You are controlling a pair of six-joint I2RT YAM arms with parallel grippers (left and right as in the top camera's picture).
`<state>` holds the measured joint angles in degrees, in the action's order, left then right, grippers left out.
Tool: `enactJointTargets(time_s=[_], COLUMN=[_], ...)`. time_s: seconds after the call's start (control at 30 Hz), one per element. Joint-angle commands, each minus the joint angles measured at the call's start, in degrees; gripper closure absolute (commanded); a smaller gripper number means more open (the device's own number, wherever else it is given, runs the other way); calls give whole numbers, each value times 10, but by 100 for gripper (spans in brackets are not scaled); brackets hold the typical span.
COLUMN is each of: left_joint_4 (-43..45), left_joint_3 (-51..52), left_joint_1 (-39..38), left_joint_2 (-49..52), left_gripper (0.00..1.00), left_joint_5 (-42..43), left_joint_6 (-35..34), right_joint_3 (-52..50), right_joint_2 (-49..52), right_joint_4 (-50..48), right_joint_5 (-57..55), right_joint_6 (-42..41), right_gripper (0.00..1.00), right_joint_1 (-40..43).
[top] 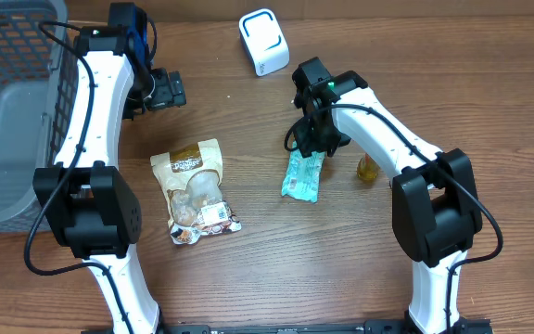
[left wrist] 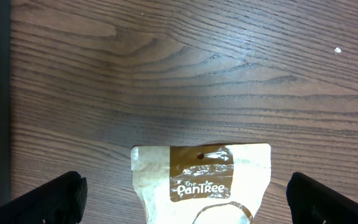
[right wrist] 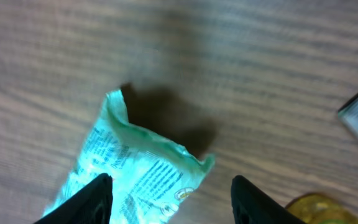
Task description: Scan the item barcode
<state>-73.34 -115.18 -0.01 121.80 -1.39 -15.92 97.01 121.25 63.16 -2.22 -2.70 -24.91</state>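
Fingers apart, the right end effector (top: pixel 307 147) is straddling the green packet (top: pixel 301 178) lying right of centre, probably positioned for scanning.

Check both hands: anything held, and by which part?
Nothing held: right hand is open astride the top end of the teal packet; left hand is open beyond the brown pouch.

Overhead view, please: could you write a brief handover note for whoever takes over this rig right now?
Left pincer: open, empty, near the brown pouch, not touching it.
Right pincer: open, astride the upper end of the green packet, which lies on the table ungripped.
White device, probably the scanner, stands at the far side.
Done: no scan visible.
Left: lift an item and show its barcode to the device.
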Motion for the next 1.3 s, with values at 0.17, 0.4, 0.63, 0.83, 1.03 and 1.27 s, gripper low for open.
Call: enactJointTargets(time_s=[0.17, 0.4, 0.63, 0.83, 1.03, 1.27], left_joint_4=[-1, -1, -1, -1, -1, -1], left_joint_3=[-13, -13, -13, -13, -13, -13], left_joint_1=[0, 0, 0, 0, 0, 0], left_joint_2=[-8, -8, -8, -8, -8, -8], left_gripper=[1, 0, 0, 1, 0, 1], left_joint_5=[-5, -5, -5, -5, -5, -5], left_joint_6=[11, 11, 11, 11, 11, 11], right_joint_3=[-3, -15, -29, -30, -29, -30], right_joint_2=[-8, -8, -8, -8, -8, -7], right_joint_4=[-36, -35, -50, -67, -90, -101], right_joint_5=[77, 114, 124, 139, 139, 139], right_joint_6=[-98, -143, -156, -156, -156, -156], right_gripper=[44, 40, 0, 10, 41, 78], right_joint_1=[-14, -52, -94, -122, -140, -143])
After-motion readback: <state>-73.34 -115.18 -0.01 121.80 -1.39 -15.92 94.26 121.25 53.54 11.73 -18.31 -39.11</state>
